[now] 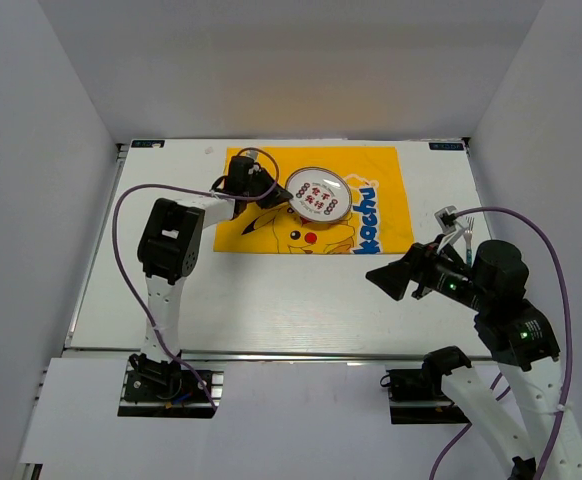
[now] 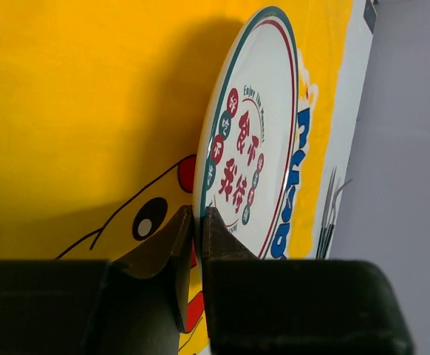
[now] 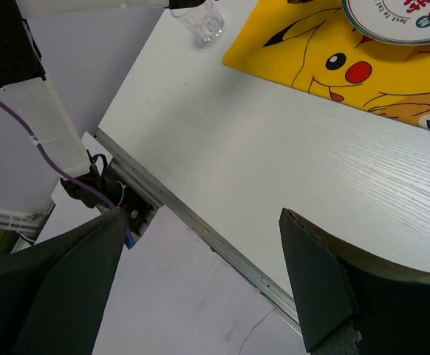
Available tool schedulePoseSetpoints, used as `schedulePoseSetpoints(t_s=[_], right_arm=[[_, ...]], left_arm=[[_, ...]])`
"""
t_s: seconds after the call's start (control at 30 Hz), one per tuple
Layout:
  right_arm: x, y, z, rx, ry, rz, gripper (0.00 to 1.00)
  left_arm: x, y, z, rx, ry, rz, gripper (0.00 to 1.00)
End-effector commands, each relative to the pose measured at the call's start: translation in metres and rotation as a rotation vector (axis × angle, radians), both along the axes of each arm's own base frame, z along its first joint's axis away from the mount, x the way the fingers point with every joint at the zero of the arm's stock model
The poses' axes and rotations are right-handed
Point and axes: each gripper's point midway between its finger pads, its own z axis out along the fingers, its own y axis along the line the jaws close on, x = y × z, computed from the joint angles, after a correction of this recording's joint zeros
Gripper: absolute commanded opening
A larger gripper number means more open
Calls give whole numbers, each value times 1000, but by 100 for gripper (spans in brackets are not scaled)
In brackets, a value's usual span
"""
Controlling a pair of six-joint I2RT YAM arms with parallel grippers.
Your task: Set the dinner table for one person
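Placing the plate looks to be the step in hand: the left pincer is clamped narrow on its near rim, and the plate sits over the yellow cartoon mat at upper centre of the overhead view, on the white bench that fills mid-frame. Whether the plate rests fully flat cannot be told. The next move likely calls for letting go cleanly and backing off without dragging the plate. The left arm is folded at the elbow, reaching right. The right pincer hangs wide and empty at lower right, near the fork.
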Motion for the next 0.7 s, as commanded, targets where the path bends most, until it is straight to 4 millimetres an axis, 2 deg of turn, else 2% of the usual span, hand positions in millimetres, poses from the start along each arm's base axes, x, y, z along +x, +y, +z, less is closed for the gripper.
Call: schedulePoseSetpoints(t_s=[0.0,0.03,0.07,0.13,0.17,0.2,0.23,0.27,0.3,0.37,0.4,0.43,0.47,0.5,0.63,0.67], right_arm=[[2,3,8,5,-37,23,89],[1,3,8,5,-39,30,89],[1,3,8,5,-37,26,89],[1,4,8,6,-35,31,89],[2,4,10,6,-39,29,89],[1,4,10,7,-36,35,89],[1,5,10,9,-37,38,89],[1,5,10,10,-40,38,89],[1,5,12,14,-42,39,89],[1,6,12,16,-40,43,89],[2,7,13,20,-42,45,89],[2,7,13,22,-42,44,89],[3,7,13,21,-42,46,89],[3,7,13,21,-40,48,89],[6,8,8,16,-28,40,89],[7,8,7,15,-27,38,89]], left_arm=[[4,-4,23,-46,-59,-8,0],[2,-4,19,-40,-47,-10,2],[2,-3,17,-36,-38,-8,9],[2,-2,18,-29,-37,0,25],[1,0,18,-23,-34,4,38],[-1,2,18,-16,-31,12,44],[0,5,23,-6,-43,27,78],[-2,7,26,-1,-44,33,98],[-7,5,26,9,-41,31,98],[-9,13,40,35,-55,67,98],[-16,19,36,58,-33,82,98],[-20,20,42,73,-43,89,98],[-19,30,61,98,-77,136,98],[-28,31,61,138,-49,139,98],[-34,57,99,281,-44,218,98],[-32,71,108,335,-47,274,98]])
